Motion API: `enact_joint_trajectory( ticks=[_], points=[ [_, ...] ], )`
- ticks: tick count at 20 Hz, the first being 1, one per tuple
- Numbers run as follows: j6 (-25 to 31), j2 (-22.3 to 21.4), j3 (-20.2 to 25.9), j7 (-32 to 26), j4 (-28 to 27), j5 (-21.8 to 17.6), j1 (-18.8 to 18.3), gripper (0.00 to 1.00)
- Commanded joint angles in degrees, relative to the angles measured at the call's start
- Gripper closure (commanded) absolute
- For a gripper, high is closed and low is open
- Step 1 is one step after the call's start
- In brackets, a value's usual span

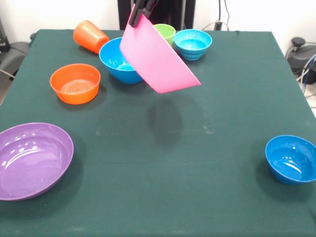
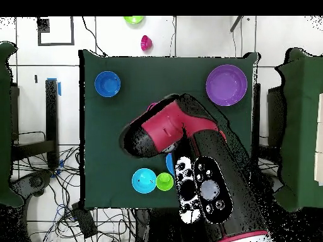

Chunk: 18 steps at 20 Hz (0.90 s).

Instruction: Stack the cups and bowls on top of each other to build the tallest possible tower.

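Observation:
My gripper (image 1: 140, 12) comes down at the top of the front view, shut on the rim of the huge pink bowl (image 1: 157, 57). The bowl hangs tilted in the air above the table's far middle. Behind it stand the medium blue bowl (image 1: 118, 61), the lime green cup (image 1: 167, 32) and the small cyan bowl (image 1: 192, 43). The orange ribbed cup (image 1: 90, 36) lies on its side at the far left. The small orange bowl (image 1: 75, 83), the purple bowl (image 1: 32, 160) and the dark blue bowl (image 1: 291, 159) stand apart. No tower stands.
In the overhead view the arm (image 2: 202, 183) covers the table's middle and hides the gripper. The purple bowl (image 2: 226, 86), dark blue bowl (image 2: 107, 84), cyan bowl (image 2: 144, 181) and green cup (image 2: 164, 181) show around it. Two small objects (image 2: 146, 43) lie on the floor beyond the table.

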Motion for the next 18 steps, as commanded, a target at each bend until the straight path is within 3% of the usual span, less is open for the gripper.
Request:
enact_joint_trajectory(
  ticks=[1, 14, 18],
  points=[
    [1.79, 0.94, -6.16, 3.4, -2.92, -9.04, 3.17, 1.0],
    [-3.49, 3.72, -13.59, 17.04, -3.41, -16.12, 9.75, 1.0],
    [-4.17, 5.15, -17.14, 26.6, -3.33, -21.94, 13.71, 1.0]
  ],
)
